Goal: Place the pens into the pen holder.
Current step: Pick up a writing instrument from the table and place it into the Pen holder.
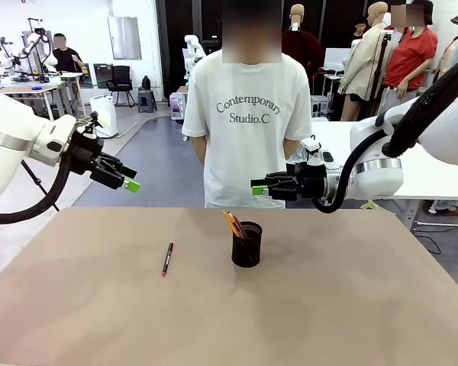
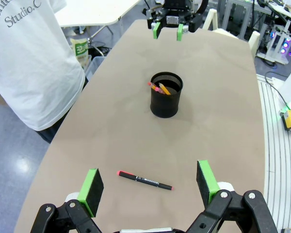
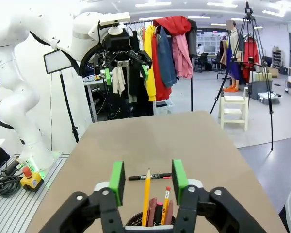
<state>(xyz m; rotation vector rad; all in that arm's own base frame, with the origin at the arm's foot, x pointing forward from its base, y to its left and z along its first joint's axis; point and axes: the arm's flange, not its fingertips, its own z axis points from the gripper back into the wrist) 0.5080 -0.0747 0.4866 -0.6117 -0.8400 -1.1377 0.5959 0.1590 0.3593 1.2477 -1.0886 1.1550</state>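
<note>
Pens (image 1: pixel 233 223) in pen holder (image 1: pixel 246 248); black pen (image 1: pixel 167 259) on table (image 1: pixel 351 305); shirt (image 1: pixel 248 130) reads "Contemporary Studio.C".

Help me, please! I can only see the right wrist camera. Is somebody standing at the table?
Observer: Yes. A person in a white T-shirt stands at the far side, right behind the pen holder.
Operator: Is my gripper touching the cup?
Observer: No. From the front, the right gripper hangs well above it, open and holding nothing.
Operator: What does the other arm's camera see?
Observer: The left gripper is wide open, and its camera looks down on the black pen lying flat between its two fingers, apart from the holder.
</note>
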